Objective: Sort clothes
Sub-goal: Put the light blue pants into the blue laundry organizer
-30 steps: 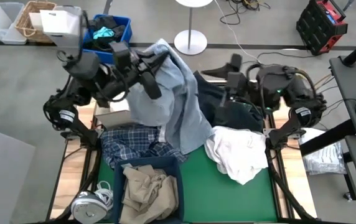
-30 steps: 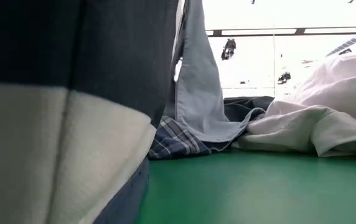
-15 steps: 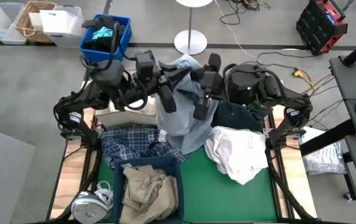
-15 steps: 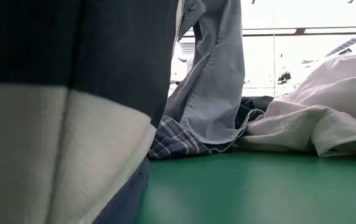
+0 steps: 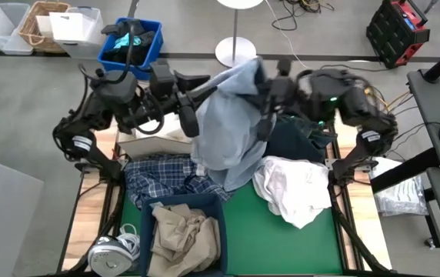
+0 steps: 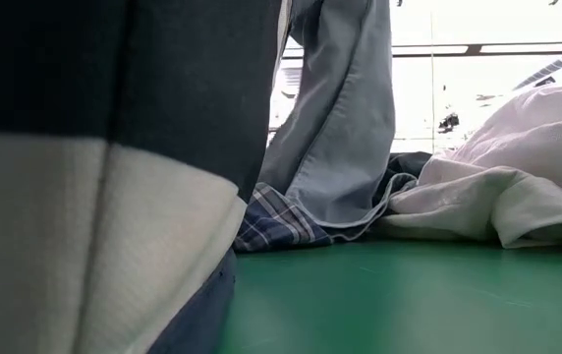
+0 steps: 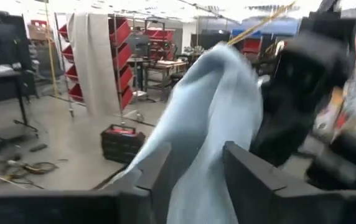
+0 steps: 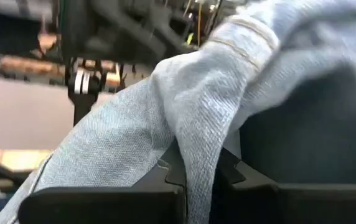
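Light blue denim garment (image 5: 224, 123), held aloft above the blue-white plaid shirt (image 5: 162, 177), left gripper (image 7: 193, 171) fingers open around it and right gripper (image 8: 196, 171) fingers clamped on its upper edge: advisable to keep the right grip firm and lift the hem clear of that shirt.

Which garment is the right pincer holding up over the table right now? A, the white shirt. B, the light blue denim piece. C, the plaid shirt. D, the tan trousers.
B: the light blue denim piece hangs between the left pincer and the right pincer, the left open around its cloth and the right shut on it, each in its own wrist view, while the white shirt, plaid shirt and tan trousers lie below.
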You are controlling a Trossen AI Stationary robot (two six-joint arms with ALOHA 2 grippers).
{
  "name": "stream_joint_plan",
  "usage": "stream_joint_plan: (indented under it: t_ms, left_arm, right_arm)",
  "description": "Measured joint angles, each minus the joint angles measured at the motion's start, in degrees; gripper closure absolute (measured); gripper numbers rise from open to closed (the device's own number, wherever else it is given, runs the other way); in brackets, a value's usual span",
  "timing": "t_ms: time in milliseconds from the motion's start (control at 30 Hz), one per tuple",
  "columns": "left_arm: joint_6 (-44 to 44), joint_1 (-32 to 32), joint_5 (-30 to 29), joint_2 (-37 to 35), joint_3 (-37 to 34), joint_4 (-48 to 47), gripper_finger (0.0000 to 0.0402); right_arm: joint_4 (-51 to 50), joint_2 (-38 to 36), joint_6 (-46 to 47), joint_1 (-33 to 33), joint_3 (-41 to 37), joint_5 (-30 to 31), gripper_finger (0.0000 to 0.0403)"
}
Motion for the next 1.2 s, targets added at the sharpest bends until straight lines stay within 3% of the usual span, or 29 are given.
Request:
stream_joint_plan:
  t_ms: [167, 467, 833, 1033, 1200]
  left_arm:
    - [3.01, 0.07, 0.01, -2.07, 0.0, -7.13, 0.0245]
    - [2.99, -0.6, 1.83, -2.49, -0.09, -33.11, 0.022]
    - [11.01, -3.45, -6.16, 0.93, -1.97, -39.05, 0.0193]
    - [10.55, -3.5, -25.18, 2.03, -7.51, -37.88, 0.0158]
    - [7.36, -3.95, -28.46, 2.17, -11.13, -35.74, 0.0139]
  right_arm:
    - [4.98, -2.74, -0.94, 0.0, 0.03, 0.36, 0.0388]
    - [11.05, -7.08, -5.56, -0.04, 0.12, 4.41, 0.0389]
    - [16.12, -7.74, -6.89, -0.2, 0.12, 8.25, 0.039]
    - [18.77, -7.48, -6.97, -0.16, 0.12, 7.97, 0.039]
    - [19.02, -7.24, -7.75, -0.15, 0.12, 7.87, 0.039]
